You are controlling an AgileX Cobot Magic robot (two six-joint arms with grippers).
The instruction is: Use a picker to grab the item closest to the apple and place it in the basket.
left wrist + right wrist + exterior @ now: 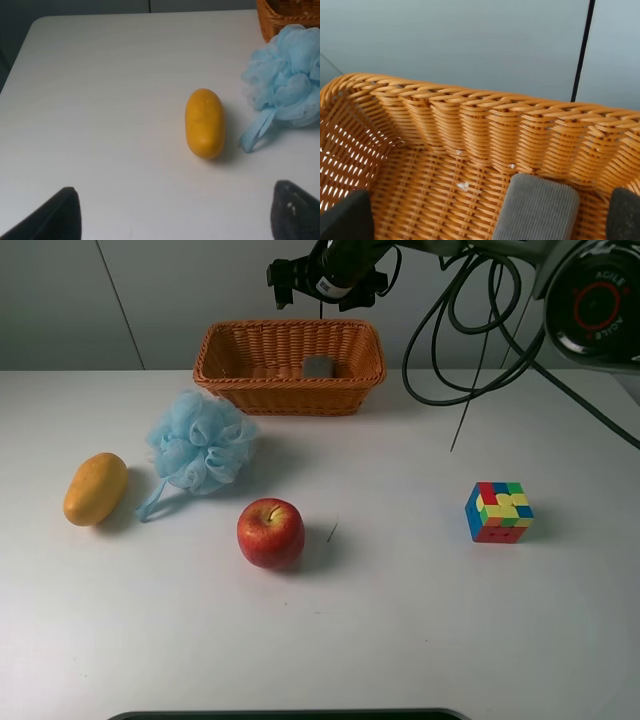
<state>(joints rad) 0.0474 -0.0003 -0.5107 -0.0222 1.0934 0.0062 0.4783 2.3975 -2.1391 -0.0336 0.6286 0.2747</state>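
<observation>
One grey pad (535,207) lies flat on the floor of the wicker basket (290,390), against its far wall, with its long axis seemingly pointing away from that wall. Right gripper (322,285) hangs above the basket, its arm reaching in from the right and its fingers spread wide. Left gripper (175,220), likewise spread, faces the mango (204,123) beside the blue pouf (200,443), which sits near the apple (270,532).

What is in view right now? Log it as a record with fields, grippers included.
basket: at the back, holds a grey pad
apple: front, near the middle
nearest to apple: blue bath pouf, not touching it
other items: yellow fruit on the left; colour cube on the right
left gripper: open, empty, facing the yellow fruit
right gripper: open, empty, over the basket
</observation>
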